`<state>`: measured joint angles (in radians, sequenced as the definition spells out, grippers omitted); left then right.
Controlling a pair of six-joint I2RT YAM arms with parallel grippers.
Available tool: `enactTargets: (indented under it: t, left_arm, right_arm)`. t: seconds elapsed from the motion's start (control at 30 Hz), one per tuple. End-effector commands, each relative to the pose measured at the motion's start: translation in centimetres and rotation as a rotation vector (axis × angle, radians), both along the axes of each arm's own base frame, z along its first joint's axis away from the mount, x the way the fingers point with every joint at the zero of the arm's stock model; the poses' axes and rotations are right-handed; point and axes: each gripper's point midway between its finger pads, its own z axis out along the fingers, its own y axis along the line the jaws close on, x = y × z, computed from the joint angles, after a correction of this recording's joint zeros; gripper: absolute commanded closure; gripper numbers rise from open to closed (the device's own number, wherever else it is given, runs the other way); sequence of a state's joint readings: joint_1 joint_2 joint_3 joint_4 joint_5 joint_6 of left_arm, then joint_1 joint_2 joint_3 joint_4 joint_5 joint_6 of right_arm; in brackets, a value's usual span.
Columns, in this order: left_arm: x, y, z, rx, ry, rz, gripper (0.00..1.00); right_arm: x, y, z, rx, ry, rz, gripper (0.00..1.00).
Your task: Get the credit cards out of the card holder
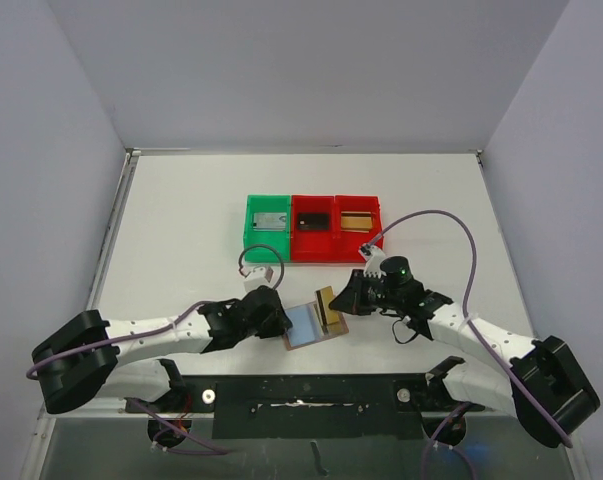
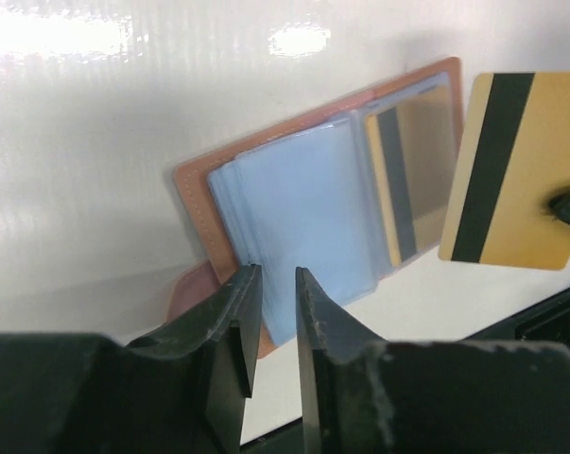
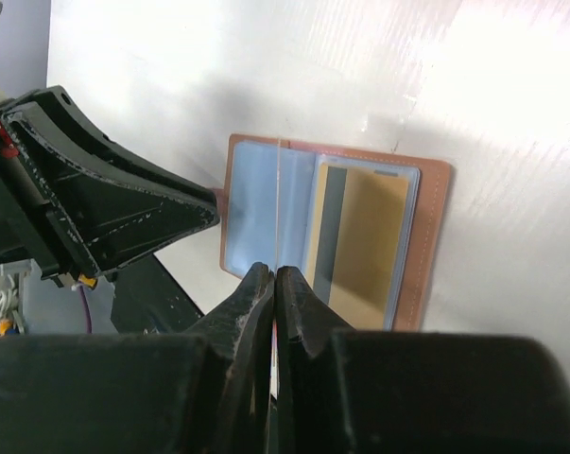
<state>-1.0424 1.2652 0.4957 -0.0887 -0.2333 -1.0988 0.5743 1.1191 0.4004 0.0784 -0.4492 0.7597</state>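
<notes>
The brown card holder (image 1: 303,326) lies open on the table, its light-blue sleeves (image 2: 303,208) facing up. One gold credit card (image 2: 407,180) with a black stripe sits in the right-hand sleeve. My right gripper (image 3: 277,274) is shut on a second gold credit card (image 2: 516,170), held clear of the holder just above its right side; the right wrist view shows this card edge-on (image 3: 280,203). My left gripper (image 2: 276,276) has its tips at the holder's near left edge, jaws a narrow gap apart with nothing between them.
Behind the holder stand three joined bins: a green bin (image 1: 249,222) with a silver card, a red bin (image 1: 314,246) with a black card, and a second red bin (image 1: 359,202) with a gold card. Both arms converge near the table's front edge.
</notes>
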Motion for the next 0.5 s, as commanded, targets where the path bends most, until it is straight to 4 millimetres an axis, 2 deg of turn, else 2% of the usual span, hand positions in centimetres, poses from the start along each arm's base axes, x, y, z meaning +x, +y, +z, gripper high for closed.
enactTargets:
  t: [0.0, 0.13, 0.23, 0.33, 0.47]
  left_arm:
    - [1.6, -2.6, 5.2, -0.115, -0.119, -0.022, 0.78]
    - [1.7, -5.8, 8.8, -0.275, -0.192, -0.114, 0.68]
    - [1.4, -7.8, 10.1, -0.394, -0.215, -0.183, 0.60]
    - [1.5, -9.3, 9.6, -0.413, -0.199, -0.215, 0.60]
    - [1.5, -10.6, 6.9, -0.370, -0.131, -0.223, 0.62]
  right_arm:
    - [2.1, -0.5, 2.7, -0.017, -0.117, -0.055, 1.00]
    - [2.5, -1.4, 3.1, -0.039, -0.159, -0.094, 1.00]
    - [2.8, -2.1, 3.5, -0.045, -0.190, -0.140, 1.00]
    - [3.0, -2.8, 3.8, -0.037, -0.216, -0.186, 1.00]
    - [3.0, -3.3, 3.9, -0.011, -0.232, -0.229, 1.00]
